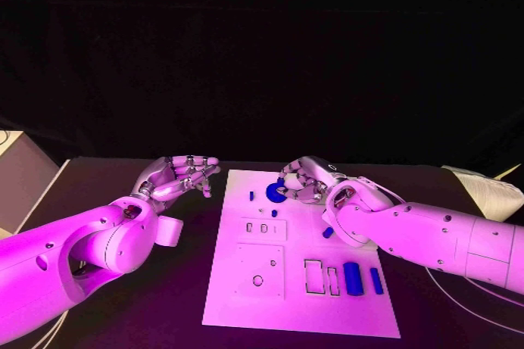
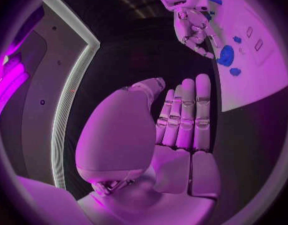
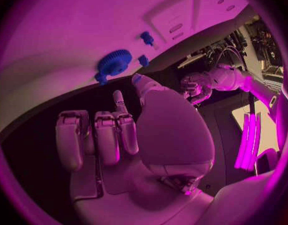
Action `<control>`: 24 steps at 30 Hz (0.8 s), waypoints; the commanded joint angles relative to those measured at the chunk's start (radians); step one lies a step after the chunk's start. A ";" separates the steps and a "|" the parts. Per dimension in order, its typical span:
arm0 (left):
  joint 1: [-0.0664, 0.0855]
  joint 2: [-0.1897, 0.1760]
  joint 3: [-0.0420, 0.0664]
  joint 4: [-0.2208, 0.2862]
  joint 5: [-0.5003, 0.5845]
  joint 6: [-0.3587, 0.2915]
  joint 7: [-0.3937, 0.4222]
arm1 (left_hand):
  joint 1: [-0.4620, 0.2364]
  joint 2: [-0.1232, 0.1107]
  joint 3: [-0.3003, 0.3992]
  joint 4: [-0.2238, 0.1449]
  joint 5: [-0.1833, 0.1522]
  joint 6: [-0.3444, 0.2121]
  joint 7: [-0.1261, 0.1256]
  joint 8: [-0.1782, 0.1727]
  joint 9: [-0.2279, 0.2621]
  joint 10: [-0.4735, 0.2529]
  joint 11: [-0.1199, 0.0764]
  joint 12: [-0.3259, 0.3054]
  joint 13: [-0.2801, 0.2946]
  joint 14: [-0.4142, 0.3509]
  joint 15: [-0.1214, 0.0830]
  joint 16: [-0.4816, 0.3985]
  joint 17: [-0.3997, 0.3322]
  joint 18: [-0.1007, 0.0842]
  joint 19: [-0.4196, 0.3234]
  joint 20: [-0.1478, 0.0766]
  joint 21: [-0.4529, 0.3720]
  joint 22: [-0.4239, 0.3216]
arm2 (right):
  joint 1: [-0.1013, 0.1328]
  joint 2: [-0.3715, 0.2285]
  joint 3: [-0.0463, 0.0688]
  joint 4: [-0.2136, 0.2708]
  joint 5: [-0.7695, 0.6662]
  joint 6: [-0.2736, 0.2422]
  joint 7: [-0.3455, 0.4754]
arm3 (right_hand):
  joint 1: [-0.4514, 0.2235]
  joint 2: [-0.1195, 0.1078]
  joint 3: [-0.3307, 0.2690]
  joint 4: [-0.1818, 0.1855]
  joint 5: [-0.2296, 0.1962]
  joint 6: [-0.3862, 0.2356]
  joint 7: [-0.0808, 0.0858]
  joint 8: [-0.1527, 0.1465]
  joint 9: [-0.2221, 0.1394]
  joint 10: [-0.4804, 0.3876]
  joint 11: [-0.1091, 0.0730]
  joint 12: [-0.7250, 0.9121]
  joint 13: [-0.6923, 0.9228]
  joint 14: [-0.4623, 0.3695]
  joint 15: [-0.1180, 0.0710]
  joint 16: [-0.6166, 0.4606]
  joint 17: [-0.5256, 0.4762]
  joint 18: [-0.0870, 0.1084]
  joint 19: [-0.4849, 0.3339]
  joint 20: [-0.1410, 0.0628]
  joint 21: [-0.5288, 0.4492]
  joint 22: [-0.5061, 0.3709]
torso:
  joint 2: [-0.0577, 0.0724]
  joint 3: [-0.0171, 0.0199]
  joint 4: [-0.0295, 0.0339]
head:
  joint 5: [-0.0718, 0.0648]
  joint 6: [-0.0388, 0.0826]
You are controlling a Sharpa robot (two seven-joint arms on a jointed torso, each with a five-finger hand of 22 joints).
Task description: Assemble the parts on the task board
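Head view, left to right: the left hand [image 1: 177, 178] sits left of centre in the frame, over the black table [image 1: 131, 303], just beside the upper left corner of the task board [image 1: 300, 311]. Its fingers are curled loosely inward and hold nothing. In the left wrist view the same hand [image 2: 181, 120] shows its fingers straight and side by side, thumb apart, with nothing in the palm and the board edge clear of the fingertips.

The task board lies in the centre of the frame. A blue gear [image 1: 277, 190] sits near its upper edge, with a small blue peg [image 1: 251, 195] to its left. Two long blue bars [image 1: 351, 277] lie at the board's lower right, next to rectangular slots [image 1: 314, 276].

The right hand [image 1: 309, 179] is right of centre, over the board's upper edge, bent fingers just beside the gear. The right wrist view shows the hand [image 3: 112, 135] with fingers curled and nothing grasped, the gear [image 3: 114, 62] lying apart from them on the board.
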 commanded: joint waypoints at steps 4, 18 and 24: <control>0.001 0.007 0.001 -0.009 -0.003 0.013 0.008 | -0.010 -0.001 0.008 -0.001 -0.004 -0.006 0.001 0.003 0.001 -0.001 0.003 0.005 0.002 -0.008 0.000 -0.003 -0.001 0.007 -0.009 -0.002 0.003 0.000 | 0.009 -0.036 0.000 0.034 0.264 -0.166 0.275 | 0.009 -0.001 0.004 -0.007 0.005 -0.003 0.005 -0.003 -0.003 0.105 0.005 0.002 0.264 0.106 0.007 0.004 0.263 -0.016 0.072 0.003 -0.009 0.182 | -0.003 0.0037 -0.0036 | -0.002 0.005; 0.000 0.073 0.000 -0.095 -0.033 0.018 0.001 | -0.010 -0.001 0.008 -0.001 -0.004 -0.005 0.000 0.004 0.002 0.001 0.002 0.006 0.002 -0.009 0.000 -0.003 -0.002 0.007 -0.011 -0.002 0.002 0.000 | 0.018 -0.165 0.000 0.096 0.373 -0.016 0.343 | 0.048 -0.008 0.034 -0.040 -0.027 -0.004 0.007 -0.001 -0.005 0.029 0.007 -0.075 0.204 0.106 0.010 0.004 0.263 -0.009 0.059 0.007 -0.033 0.157 | -0.033 0.0312 -0.0337 | -0.001 0.005; -0.005 0.113 0.000 -0.136 -0.062 0.020 -0.015 | -0.020 -0.008 0.003 0.002 -0.006 -0.006 0.000 0.004 0.003 0.001 0.003 0.007 0.002 -0.010 0.001 -0.003 -0.004 0.007 -0.016 -0.001 0.002 0.000 | 0.015 -0.218 0.000 0.091 0.378 0.055 0.350 | 0.063 -0.020 0.050 -0.057 -0.023 -0.006 0.007 0.004 -0.006 -0.028 0.006 -0.137 0.158 0.100 0.009 -0.003 0.242 -0.001 0.043 0.006 -0.063 0.127 | -0.054 0.0483 -0.0480 | -0.008 -0.003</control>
